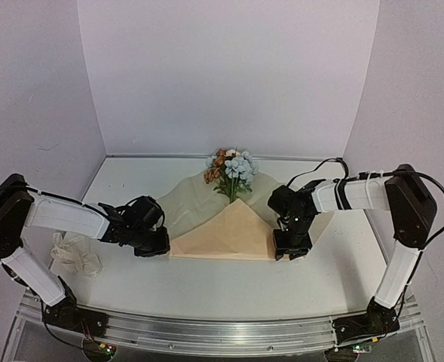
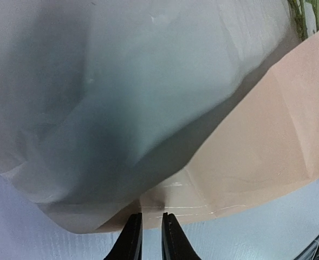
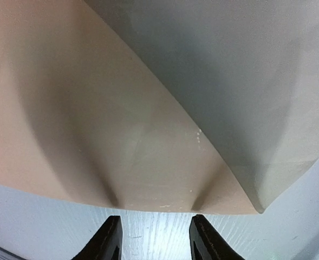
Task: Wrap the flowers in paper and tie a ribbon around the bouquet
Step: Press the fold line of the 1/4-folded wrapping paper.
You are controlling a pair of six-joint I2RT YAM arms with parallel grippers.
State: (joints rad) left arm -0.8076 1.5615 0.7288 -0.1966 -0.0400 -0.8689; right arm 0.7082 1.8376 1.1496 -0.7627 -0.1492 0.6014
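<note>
Held left gripper (image 2: 151,222) barely open and right gripper (image 3: 155,225) half open, both empty, at the near edge of the folded paper (image 1: 225,234), flowers (image 1: 231,167) poking out beyond. Probably needed a low corner pinch, then a slow fold inward without dragging the flowers.

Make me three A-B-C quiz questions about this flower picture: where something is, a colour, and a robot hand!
1. Where is the floppy cream-white fabric ribbon?
A. On the white table, left of the tan kraft paper sheet.
B. Tied round the stems.
C. Hanging on the wall.
2. What colours are the round blooms of the flowers?
A. Red and yellow.
B. Pale blue and brown-orange.
C. Purple and pink.
3. How is the black two-finger right gripper?
A. Shut on a stem.
B. Open, table showing between its fingers.
C. Holding a cup.
Answers: A, it lies crumpled there; B, both colours show; B, its wrist view shows the gap.
</note>
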